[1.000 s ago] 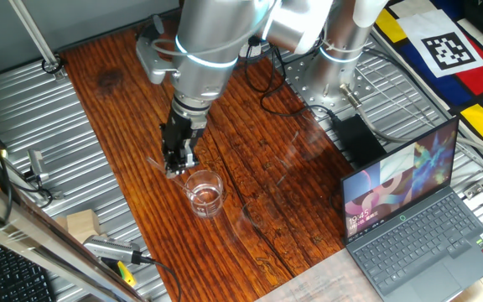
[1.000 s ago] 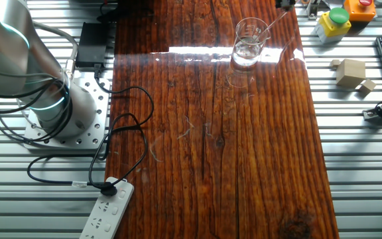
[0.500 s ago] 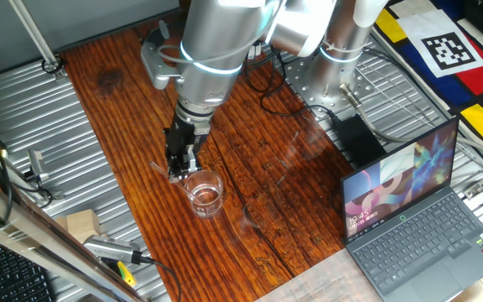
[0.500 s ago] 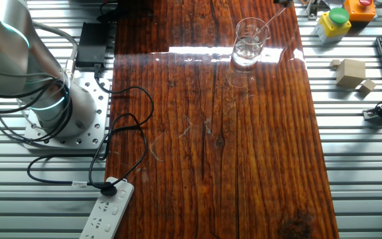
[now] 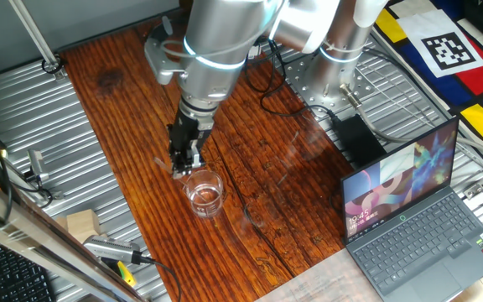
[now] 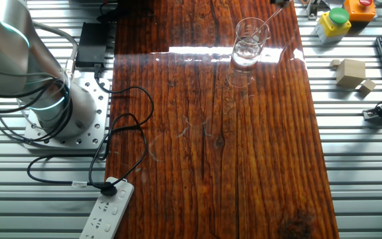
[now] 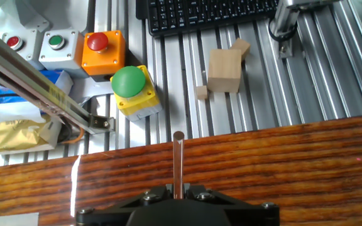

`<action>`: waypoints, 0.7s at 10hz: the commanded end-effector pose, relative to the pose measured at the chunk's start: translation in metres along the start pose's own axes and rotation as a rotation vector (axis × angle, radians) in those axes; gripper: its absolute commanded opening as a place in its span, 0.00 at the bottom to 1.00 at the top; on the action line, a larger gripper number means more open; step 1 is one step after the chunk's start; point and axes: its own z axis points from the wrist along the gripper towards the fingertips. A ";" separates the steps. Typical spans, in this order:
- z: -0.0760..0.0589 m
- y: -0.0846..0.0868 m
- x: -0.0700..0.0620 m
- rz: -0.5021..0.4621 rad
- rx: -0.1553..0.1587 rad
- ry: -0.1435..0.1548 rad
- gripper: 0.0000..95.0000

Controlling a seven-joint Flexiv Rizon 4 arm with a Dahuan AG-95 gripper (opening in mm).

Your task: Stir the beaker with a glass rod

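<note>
Tabletop (image 5: pixel 124 101) of dark red-brown wood, lying between ribbed metal panels. Arm (image 5: pixel 216 50), silver, reaching down over the wood near its edge. Laptop (image 5: pixel 409 210), standing open at the near right of the wood in one fixed view. Power strip (image 6: pixel 108 209), white, lying beside the arm's base with a black cable plugged in. Gripper (image 5: pixel 183 165), black, hanging well above the beaker's rim, off to one side, closing narrowly on the glass rod. Beaker (image 5: pixel 204 191), clear, standing upright on the wood near its edge, holding a little liquid. Green push-button (image 7: pixel 131 83) on a yellow box, sitting beyond the wood's edge in the hand view. Wooden block (image 7: pixel 224 70), pale, resting on the ribbed metal. Glass rod (image 7: pixel 178 164), thin, sticking out straight from between the fingers; in the other fixed view (image 6: pixel 265 20) slanting down into the beaker (image 6: pixel 249 43).
</note>
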 end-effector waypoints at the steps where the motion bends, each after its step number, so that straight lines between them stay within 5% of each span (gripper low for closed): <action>1: 0.001 -0.003 -0.001 -0.004 -0.002 -0.003 0.00; 7: 0.002 -0.020 -0.008 -0.030 -0.014 -0.012 0.00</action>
